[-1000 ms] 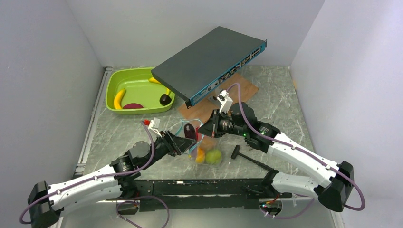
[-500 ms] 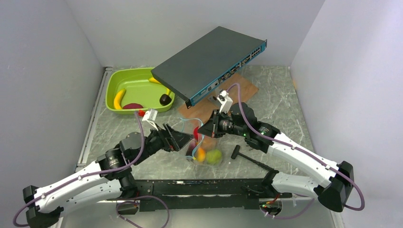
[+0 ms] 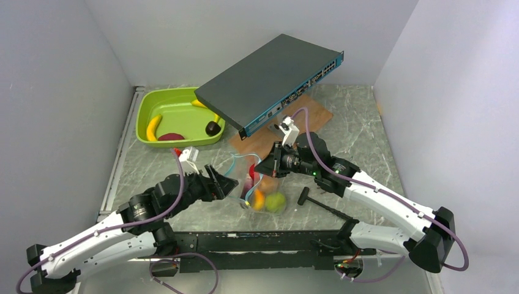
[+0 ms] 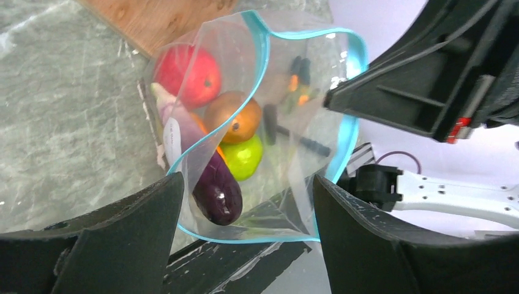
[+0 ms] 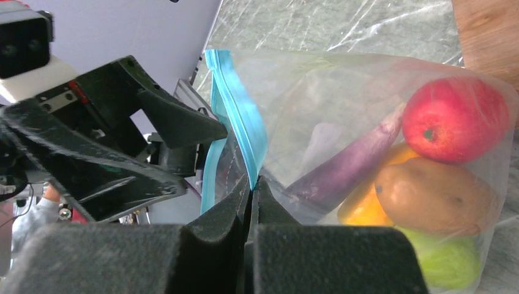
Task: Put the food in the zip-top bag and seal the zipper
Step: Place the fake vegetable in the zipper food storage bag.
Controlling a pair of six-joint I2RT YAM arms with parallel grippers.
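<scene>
1. The left hand [image 3: 225,185] now sits just left of the zip-top bag [image 3: 262,187], farther back than a second ago, when it reached over the bag's mouth.
2. Its jaws stand wide and hold nothing.
3. The right hand [image 5: 251,184] has not moved. It is pinched tight on the bag's rim at the teal zipper [image 5: 235,116] and holds the mouth up and open.
4. The bag stands on the bench [image 3: 367,122] between the two hands, near the front edge.
5. Inside it lie a red apple [image 4: 186,73], an orange [image 4: 235,119], a green apple [image 4: 245,156] and a purple eggplant [image 4: 214,190], the eggplant nearest the mouth.
6. The lime-green tray [image 3: 147,104] at the back left is unchanged and holds a yellow banana [image 3: 153,127] and a dark-red piece [image 3: 171,137].
</scene>
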